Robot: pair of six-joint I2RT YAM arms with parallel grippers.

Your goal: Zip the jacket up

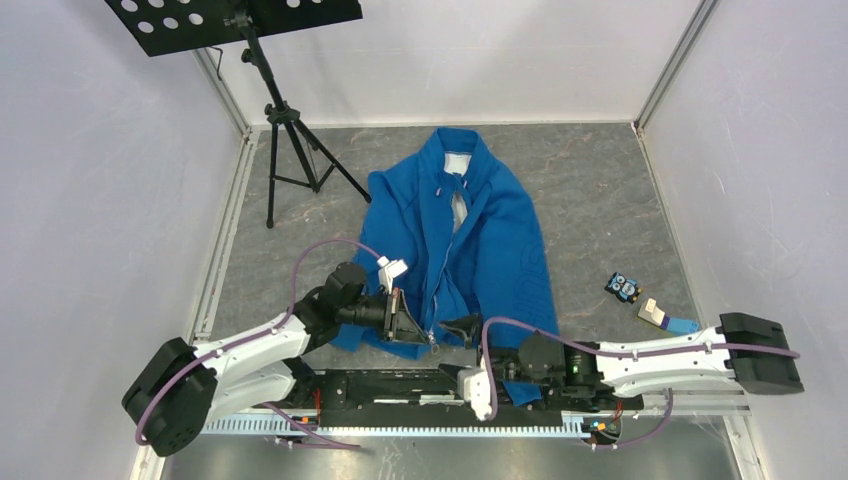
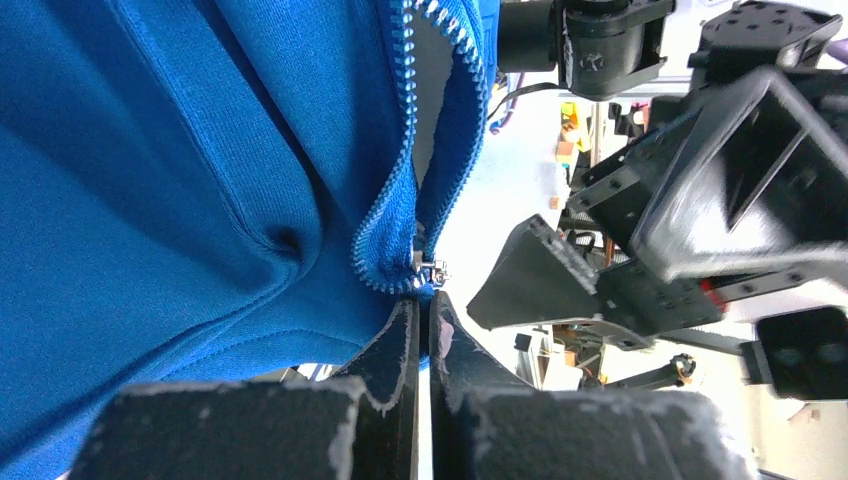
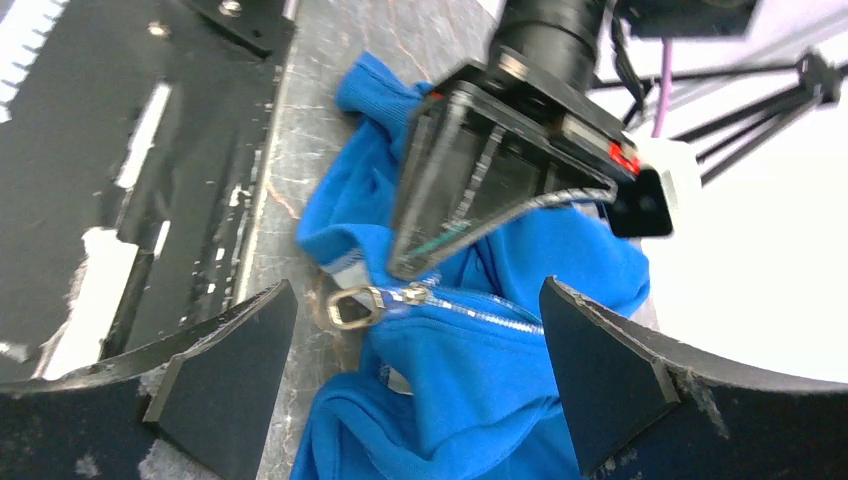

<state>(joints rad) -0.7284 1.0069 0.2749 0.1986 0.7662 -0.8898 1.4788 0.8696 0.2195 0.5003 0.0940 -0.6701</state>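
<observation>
The bright blue jacket (image 1: 490,240) lies flat on the table, collar at the far side and hem towards the arms. Its front zipper (image 1: 445,250) is open over most of its length, with white lining showing near the collar. My left gripper (image 1: 428,335) is shut on the jacket's bottom edge right below the metal zipper slider (image 2: 430,268); blue fabric sits between its fingertips (image 2: 400,330). My right gripper (image 3: 415,292) is open and empty, just to the right of the left one. Its jaws stand either side of the zipper's ring pull (image 3: 350,306) without touching it.
A black music stand tripod (image 1: 285,150) stands at the far left. A small black and blue toy (image 1: 623,288) and a white and blue object (image 1: 660,316) lie at the right. A black rail (image 1: 400,390) runs along the near edge in front of the hem.
</observation>
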